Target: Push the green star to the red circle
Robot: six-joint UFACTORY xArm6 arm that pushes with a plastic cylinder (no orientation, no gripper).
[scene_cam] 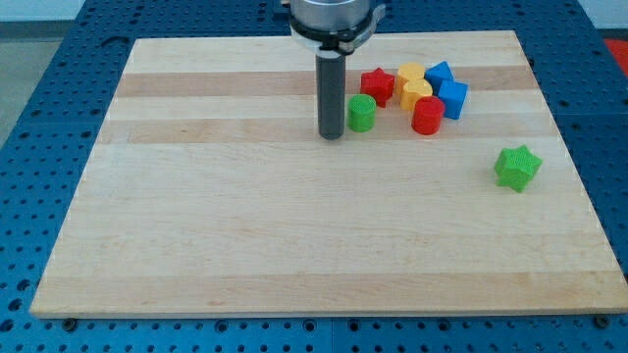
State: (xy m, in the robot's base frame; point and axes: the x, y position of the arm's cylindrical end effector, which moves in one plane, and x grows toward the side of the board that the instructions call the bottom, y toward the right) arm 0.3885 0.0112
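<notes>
Sitting near the board's top edge, roughly mid-width, my tip (332,135) rests on the wooden board (245,226); it's a bare rod, nothing gripped or carried, just beside the green cylinder (362,113) on that block's left, possibly touching, can't tell for sure.

Green star (517,167) lies alone near the board's right edge, about mid-height, well apart from everything else; red circle (428,115) sits at the lower side of the cluster toward the top right corner, up and left of the star.

My read on placement: tip is on the wrong side for the push; star has to travel up-left toward the red circle, so the tip likely needs to get to the star's lower-right side, close to the right edge; not much room there before the board ends.

Cluster around the target: red star (377,84) to its upper left; two yellow blocks (413,82), shapes unclear, stacked in depth just above it; two blue blocks (446,88) on its right, the lower one touching or nearly so; green cylinder off to its left.

Obstacles: direct line from star to red circle looks open; lower blue block sits close to that line, so a push drifting high may clip it; the tip's route to the star should pass below the cluster to avoid dragging the green cylinder or red circle.
</notes>
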